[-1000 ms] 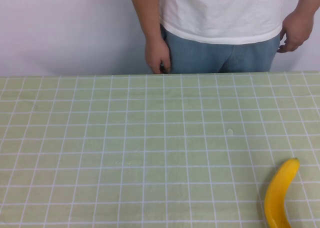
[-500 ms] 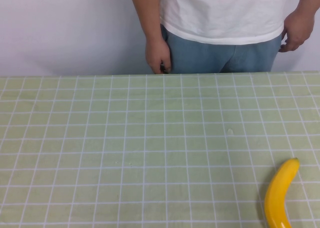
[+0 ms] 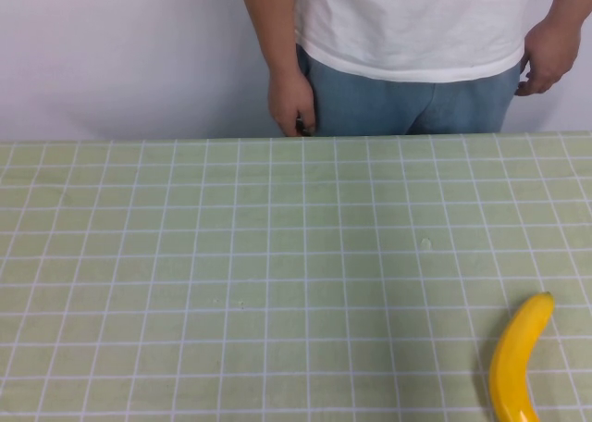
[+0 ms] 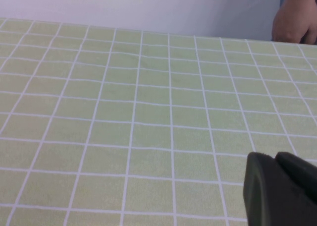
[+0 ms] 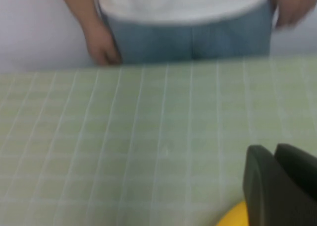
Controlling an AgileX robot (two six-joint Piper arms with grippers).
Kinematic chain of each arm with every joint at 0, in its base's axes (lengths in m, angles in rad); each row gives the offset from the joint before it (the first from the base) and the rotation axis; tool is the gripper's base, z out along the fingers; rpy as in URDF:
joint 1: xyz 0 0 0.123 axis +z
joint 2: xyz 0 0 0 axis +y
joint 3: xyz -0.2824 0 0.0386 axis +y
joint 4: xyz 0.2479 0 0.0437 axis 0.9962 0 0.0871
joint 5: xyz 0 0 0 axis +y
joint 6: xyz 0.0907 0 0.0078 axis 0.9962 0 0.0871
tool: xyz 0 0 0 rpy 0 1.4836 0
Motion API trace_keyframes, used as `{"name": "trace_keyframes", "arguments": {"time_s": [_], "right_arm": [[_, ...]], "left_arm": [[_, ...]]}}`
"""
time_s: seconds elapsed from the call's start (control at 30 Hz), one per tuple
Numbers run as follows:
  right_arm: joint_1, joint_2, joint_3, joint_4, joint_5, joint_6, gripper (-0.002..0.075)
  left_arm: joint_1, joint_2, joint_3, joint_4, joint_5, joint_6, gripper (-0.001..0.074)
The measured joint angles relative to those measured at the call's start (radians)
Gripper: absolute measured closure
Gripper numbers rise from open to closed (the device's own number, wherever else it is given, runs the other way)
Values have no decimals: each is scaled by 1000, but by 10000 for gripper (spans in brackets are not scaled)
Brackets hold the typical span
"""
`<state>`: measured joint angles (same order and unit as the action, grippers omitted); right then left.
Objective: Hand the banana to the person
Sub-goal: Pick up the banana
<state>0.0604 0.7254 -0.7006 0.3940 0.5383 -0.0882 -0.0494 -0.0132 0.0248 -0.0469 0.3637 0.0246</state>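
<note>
Banana (image 3: pixel 516 362) lies on the tabletop (image 3: pixel 277 255) at the near right, its upper tip pointing far and slightly right, its lower end running off the near edge of the high view. It curves gently, yellow and glossy, and nothing touches it. A yellow sliver of it (image 5: pixel 233 217) also shows in the right wrist view, just beside the dark body of the right gripper (image 5: pixel 280 186).

The tabletop is covered in pale green cloth with a white grid. Beyond its far edge stands the person (image 3: pixel 407 52) in a white T-shirt and blue jeans, seen from chest to thighs. One hand (image 3: pixel 292 103) hangs at the far centre, close to the table edge; the other hand (image 3: pixel 546 56) rests by the hip at the far right. Both are well apart from the banana.

Neither arm shows in the high view. The left gripper (image 4: pixel 280 189) appears only as a dark block in its own wrist view, over bare green cloth, with the person's hand (image 4: pixel 293 23) visible past the far edge. The right gripper is held back short of the banana, out of the high view. For both, I cannot tell how the jaws stand, nor whether they hold anything.
</note>
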Motion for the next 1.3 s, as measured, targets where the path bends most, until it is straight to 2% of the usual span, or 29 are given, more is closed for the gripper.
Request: {"name": "trace_keyframes", "arguments": {"time_s": [0.1, 0.23, 0.37, 0.47, 0.53, 0.73, 0.87, 1.3], "right_arm": [[0, 85, 0, 98, 122, -23, 732], [11, 203, 0, 95, 276, -37, 694], [75, 296, 0, 66, 308, -14, 522], [145, 357, 0, 64, 294, 19, 347], [198, 403, 0, 21, 292, 88, 285], [393, 524, 0, -270, 241, 408, 283], [473, 588, 0, -346, 139, 475, 284], [480, 801, 0, -463, 59, 551, 284]], "left_arm": [[0, 0, 0, 0, 0, 0, 734], [0, 0, 0, 0, 0, 0, 734], [0, 0, 0, 0, 0, 0, 734], [0, 0, 0, 0, 0, 0, 734], [0, 0, 0, 0, 0, 0, 734], [0, 0, 0, 0, 0, 0, 734], [0, 0, 0, 0, 0, 0, 734], [0, 0, 0, 0, 0, 0, 734]]}}
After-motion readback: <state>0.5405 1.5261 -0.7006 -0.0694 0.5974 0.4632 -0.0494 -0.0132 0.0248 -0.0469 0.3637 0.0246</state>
